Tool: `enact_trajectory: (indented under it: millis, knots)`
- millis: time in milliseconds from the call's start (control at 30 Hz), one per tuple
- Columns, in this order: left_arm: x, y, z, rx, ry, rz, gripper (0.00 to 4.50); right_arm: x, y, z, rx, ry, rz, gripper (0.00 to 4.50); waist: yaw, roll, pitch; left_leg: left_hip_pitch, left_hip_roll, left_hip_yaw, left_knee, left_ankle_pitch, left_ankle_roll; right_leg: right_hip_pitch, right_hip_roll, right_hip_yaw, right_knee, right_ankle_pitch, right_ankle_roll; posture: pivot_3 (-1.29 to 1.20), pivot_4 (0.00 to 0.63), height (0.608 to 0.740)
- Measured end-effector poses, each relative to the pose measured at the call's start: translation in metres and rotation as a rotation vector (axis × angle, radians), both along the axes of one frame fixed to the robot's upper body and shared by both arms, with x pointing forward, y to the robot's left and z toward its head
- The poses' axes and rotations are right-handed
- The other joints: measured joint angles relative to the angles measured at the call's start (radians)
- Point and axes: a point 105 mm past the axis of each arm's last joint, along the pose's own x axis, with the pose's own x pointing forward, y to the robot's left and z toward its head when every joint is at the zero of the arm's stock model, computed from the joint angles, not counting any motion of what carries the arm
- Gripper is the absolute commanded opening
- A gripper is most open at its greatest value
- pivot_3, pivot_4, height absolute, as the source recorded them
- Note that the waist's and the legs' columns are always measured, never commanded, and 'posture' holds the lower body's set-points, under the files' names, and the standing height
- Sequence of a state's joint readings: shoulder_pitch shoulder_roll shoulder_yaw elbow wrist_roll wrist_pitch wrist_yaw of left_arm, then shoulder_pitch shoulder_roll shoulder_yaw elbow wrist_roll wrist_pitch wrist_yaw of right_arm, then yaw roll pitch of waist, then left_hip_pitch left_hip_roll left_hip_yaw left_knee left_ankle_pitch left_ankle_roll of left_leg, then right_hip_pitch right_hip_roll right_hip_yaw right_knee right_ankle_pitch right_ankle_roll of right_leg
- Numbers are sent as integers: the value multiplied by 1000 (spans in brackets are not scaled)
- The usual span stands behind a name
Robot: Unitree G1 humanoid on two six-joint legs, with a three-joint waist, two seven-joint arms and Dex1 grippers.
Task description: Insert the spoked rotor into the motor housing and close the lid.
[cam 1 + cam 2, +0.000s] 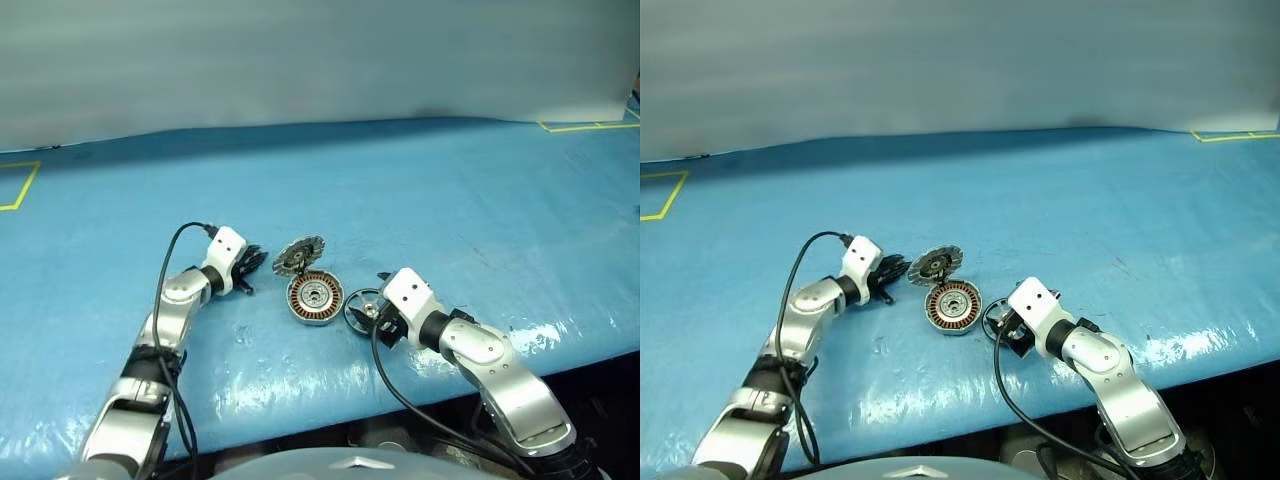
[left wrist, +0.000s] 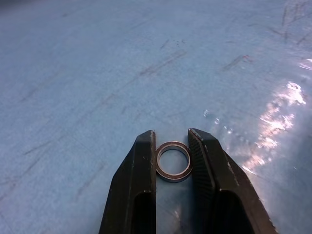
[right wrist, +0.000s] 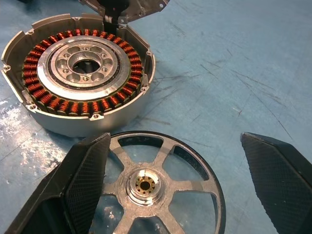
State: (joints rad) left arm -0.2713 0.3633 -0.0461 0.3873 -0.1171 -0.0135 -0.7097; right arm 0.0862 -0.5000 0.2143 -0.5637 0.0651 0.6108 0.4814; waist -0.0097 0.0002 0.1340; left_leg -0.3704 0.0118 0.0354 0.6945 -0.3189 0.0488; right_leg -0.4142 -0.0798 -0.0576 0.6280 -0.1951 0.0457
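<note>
The motor housing (image 1: 315,297), a round silver casing with copper windings, lies face up on the blue table. The ribbed lid (image 1: 298,256) leans tilted against its far edge. The spoked rotor (image 3: 144,184) lies flat on the table just right of the housing, between the wide fingers of my open right gripper (image 3: 175,139), and the fingers do not touch it. My left gripper (image 2: 171,135) is left of the lid, low over the table. It is shut on a small metal ring (image 2: 173,161).
The blue table cover (image 1: 450,210) stretches far back and to both sides. Yellow tape marks sit at the far left (image 1: 20,185) and the far right (image 1: 585,126). The table's front edge (image 1: 560,345) runs close behind my right forearm.
</note>
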Motion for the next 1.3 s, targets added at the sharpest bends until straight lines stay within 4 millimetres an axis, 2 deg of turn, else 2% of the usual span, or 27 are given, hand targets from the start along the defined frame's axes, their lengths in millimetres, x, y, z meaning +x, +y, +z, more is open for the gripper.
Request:
enact_trajectory:
  millis: [100,300,433,633,733,800,900,967,1133,1300]
  knots:
    - [-15,2,3,-57,-3,-39,647,1,-3,7,29,-27,-12,4500,6,0,2,-6,-1,-2,2,1,-2,-3,-1,-3,-1,0,0,0,150,740]
    - [-35,6,34,-42,-115,-102,647,1,-9,12,49,-42,-29,4500,11,-1,4,-7,-1,-2,2,0,-1,-3,-2,-3,-3,-1,-1,0,150,740]
    - [-67,-5,43,-26,-54,-249,647,-4,-10,10,59,-23,-22,4500,9,0,7,-7,-1,-2,2,0,-1,-3,-2,-3,-3,-1,-1,0,150,740]
    - [-96,-19,58,44,-17,-438,647,-6,-14,15,76,-12,-8,4500,12,0,11,-6,-1,-3,2,-2,2,-3,-1,-3,-2,-2,-1,0,150,740]
    - [-98,-26,60,68,-15,-492,647,-11,-13,18,104,17,17,4500,14,0,12,-6,-1,-3,2,-1,2,-3,0,-3,-2,-2,-1,0,150,740]
    - [-97,-40,60,65,-34,-529,647,-14,-10,20,119,25,44,4500,15,0,12,-6,-1,-3,2,-2,2,-2,0,-3,-2,-1,-1,0,150,740]
    - [-84,-62,60,57,-136,-511,647,-14,-9,22,116,23,55,4500,22,-1,13,-6,-3,-2,2,-1,2,-2,0,-2,-3,-1,0,0,150,740]
    - [-77,-70,57,54,-166,-497,647,-16,-7,20,103,31,67,4500,23,-1,13,-6,-3,-2,2,-1,1,-2,0,-3,-3,-1,0,0,150,740]
    - [-79,-84,43,85,-176,-550,647,-23,-9,16,77,58,64,4500,24,-1,13,-6,-2,-2,2,-1,2,-2,1,-3,-3,-1,0,0,150,740]
    - [-72,-86,30,126,-183,-552,647,-23,-15,16,66,55,27,4500,25,-2,13,-6,-2,-2,3,-2,3,-2,0,-3,-2,-1,0,0,150,740]
